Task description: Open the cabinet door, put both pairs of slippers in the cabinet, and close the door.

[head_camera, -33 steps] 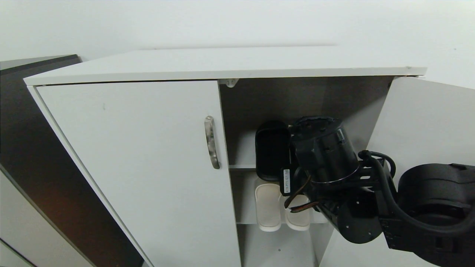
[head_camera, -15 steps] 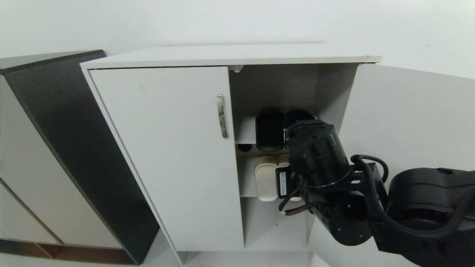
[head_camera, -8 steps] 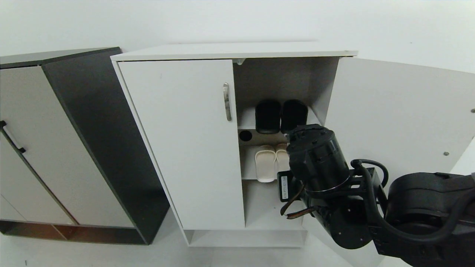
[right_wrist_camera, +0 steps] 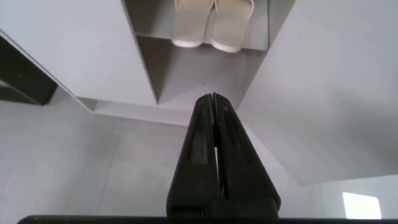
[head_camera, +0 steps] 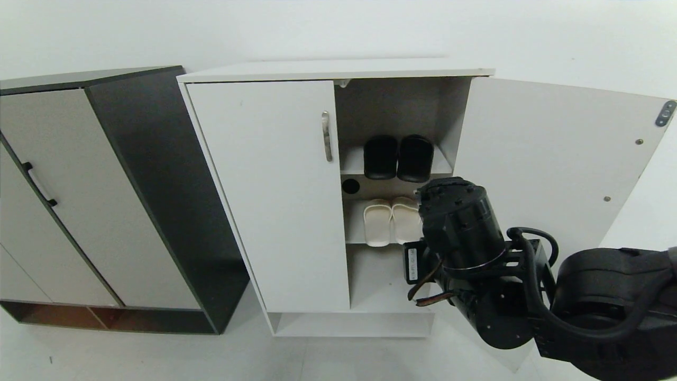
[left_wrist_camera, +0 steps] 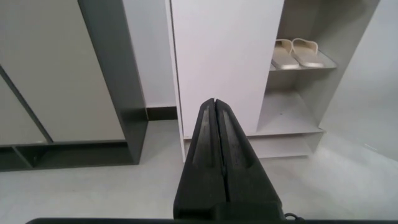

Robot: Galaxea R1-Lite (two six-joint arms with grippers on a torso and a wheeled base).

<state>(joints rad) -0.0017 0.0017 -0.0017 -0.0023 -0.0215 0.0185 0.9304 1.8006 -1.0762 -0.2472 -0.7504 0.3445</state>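
The white cabinet [head_camera: 275,201] stands with its right door [head_camera: 550,153] swung wide open and its left door shut. A pair of black slippers [head_camera: 398,157] sits on the upper shelf. Below them a pair of white slippers [head_camera: 392,221] [left_wrist_camera: 303,53] [right_wrist_camera: 212,22] rests on the middle shelf. My right arm hangs in front of the open compartment's lower part, and its gripper [right_wrist_camera: 214,98] is shut and holds nothing. In the left wrist view my left gripper [left_wrist_camera: 215,103] is shut and empty, pointing at the closed left door [left_wrist_camera: 224,62].
A dark cabinet [head_camera: 106,201] with a grey door stands to the left of the white one. The left door carries a metal handle [head_camera: 327,136]. Pale bare floor [head_camera: 158,354] lies in front of both cabinets.
The whole head view has pulled back from the cabinet, so more of it, the dark cabinet and the floor show. Both slipper pairs stay on their shelves.
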